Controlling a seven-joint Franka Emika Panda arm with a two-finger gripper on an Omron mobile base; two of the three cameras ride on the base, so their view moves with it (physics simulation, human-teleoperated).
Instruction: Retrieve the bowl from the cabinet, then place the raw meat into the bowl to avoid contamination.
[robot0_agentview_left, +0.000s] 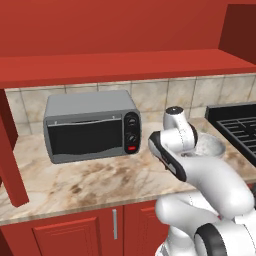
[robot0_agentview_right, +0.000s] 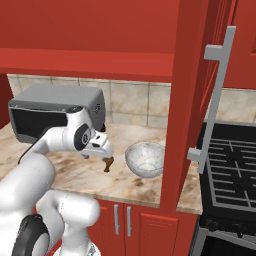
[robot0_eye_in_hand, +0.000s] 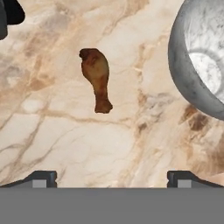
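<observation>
The raw meat (robot0_eye_in_hand: 97, 78), a small brown drumstick, lies on the marble counter (robot0_eye_in_hand: 65, 131), with its thin bone end pointing toward my fingertips (robot0_eye_in_hand: 41, 178). My gripper (robot0_eye_in_hand: 111, 179) hovers just above it, open and holding nothing. In the right base view the gripper (robot0_agentview_right: 102, 150) points down over the meat (robot0_agentview_right: 107, 164). The grey stone-like bowl (robot0_agentview_right: 145, 158) stands upright on the counter just right of the meat, apart from it. Its rim (robot0_eye_in_hand: 183, 65) fills the upper right of the hand view. My arm partly hides the bowl (robot0_agentview_left: 212, 146) in the left base view. The cabinet (robot0_agentview_left: 125, 67) hangs overhead with its door (robot0_agentview_right: 192, 100) swung open.
A grey toaster oven (robot0_agentview_left: 90, 127) stands at the back left of the counter. A black stove (robot0_agentview_right: 235, 170) adjoins the counter on the right. The open door's long silver handle (robot0_agentview_right: 216, 100) juts out near the bowl. Another open door (robot0_agentview_left: 11, 150) hangs at the far left.
</observation>
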